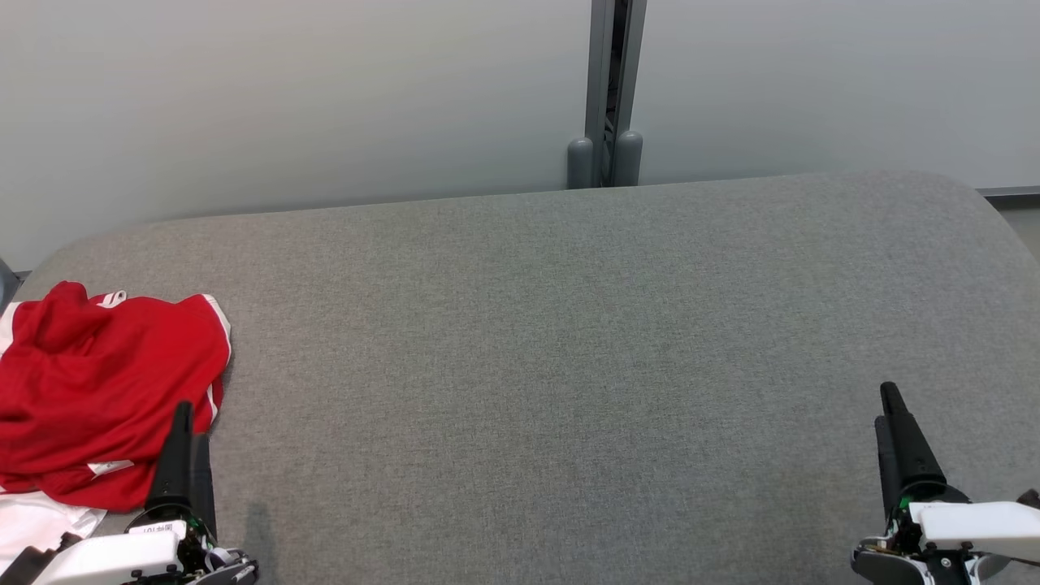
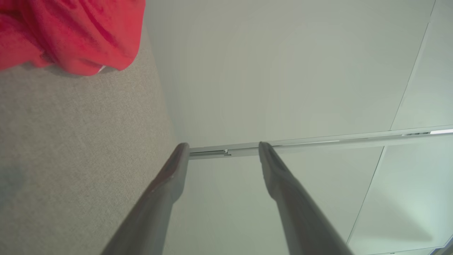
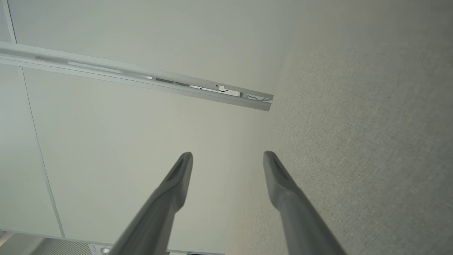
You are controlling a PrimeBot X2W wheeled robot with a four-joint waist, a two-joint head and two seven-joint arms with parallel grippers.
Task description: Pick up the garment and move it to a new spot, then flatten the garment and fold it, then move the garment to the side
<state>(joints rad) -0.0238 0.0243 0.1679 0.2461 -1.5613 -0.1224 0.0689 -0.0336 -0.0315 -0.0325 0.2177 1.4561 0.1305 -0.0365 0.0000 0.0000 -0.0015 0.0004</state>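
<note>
Two spread: left gripper (image 2: pixel 223 145), right gripper (image 3: pixel 228 154) | garment (image 1: pixel 106 382) (crumpled) touching neither

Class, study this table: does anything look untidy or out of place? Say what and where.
The red garment lies crumpled in a heap at the table's left end, not flat. White cloth shows at its near edge. Nothing else looks odd.
</note>
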